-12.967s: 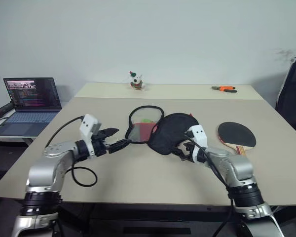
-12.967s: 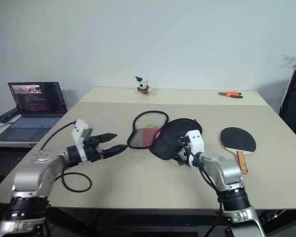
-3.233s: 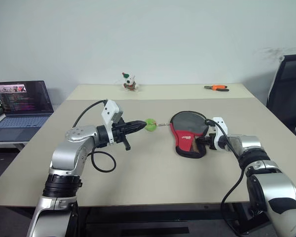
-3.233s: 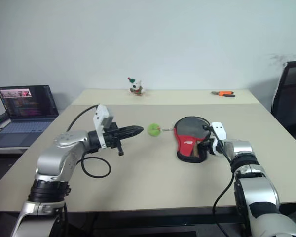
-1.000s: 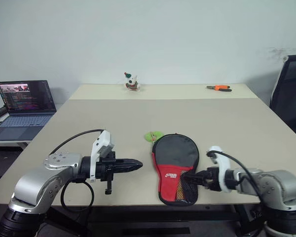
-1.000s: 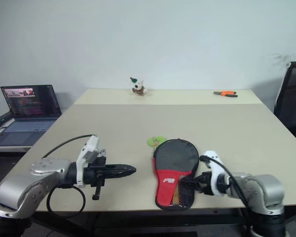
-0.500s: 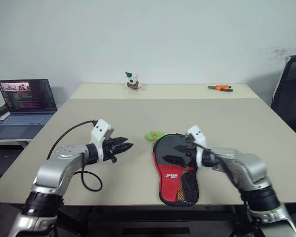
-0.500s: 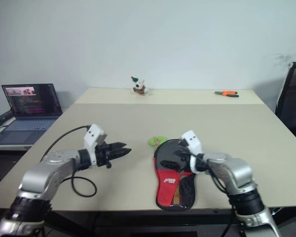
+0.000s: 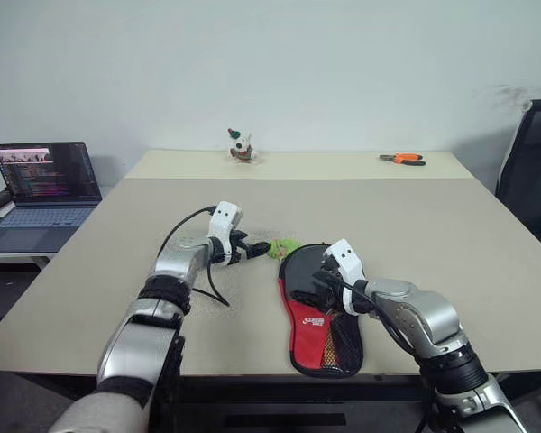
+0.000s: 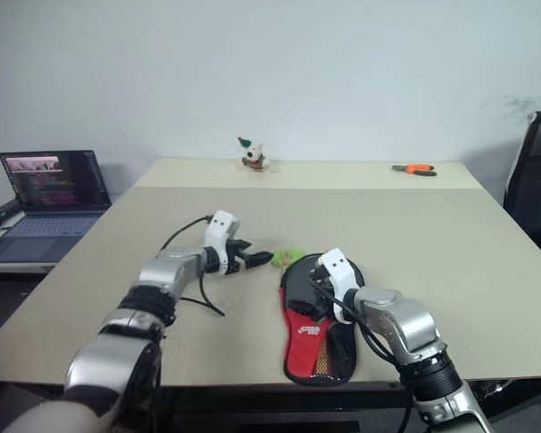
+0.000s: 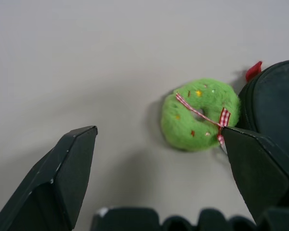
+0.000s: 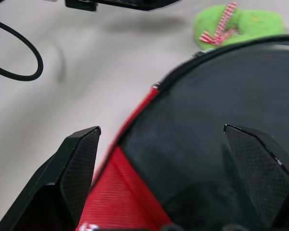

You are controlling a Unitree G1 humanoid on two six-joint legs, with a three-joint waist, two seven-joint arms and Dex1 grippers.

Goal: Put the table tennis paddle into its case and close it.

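The case (image 9: pixel 320 311) lies flat near the table's front edge, black round part away from me and red mesh part towards me. Its green wreath-shaped zipper tag (image 11: pixel 197 113) rests on the table at the case's far left rim. My left gripper (image 9: pixel 257 247) is open just left of the tag, which sits ahead of its spread fingers, untouched. Over the black part hovers my right gripper (image 9: pixel 314 281), also open and holding nothing. The table tennis paddle is hidden.
A laptop (image 9: pixel 41 176) is open on a side table at the far left. A small plush toy (image 9: pixel 242 146) and orange-handled pliers (image 9: pixel 404 160) lie at the table's far edge. A black chair (image 9: pixel 532 162) stands at the right.
My left gripper has reached forward to the green tag and gone from shut to open. The right gripper swung left from the case's red end onto its black part.
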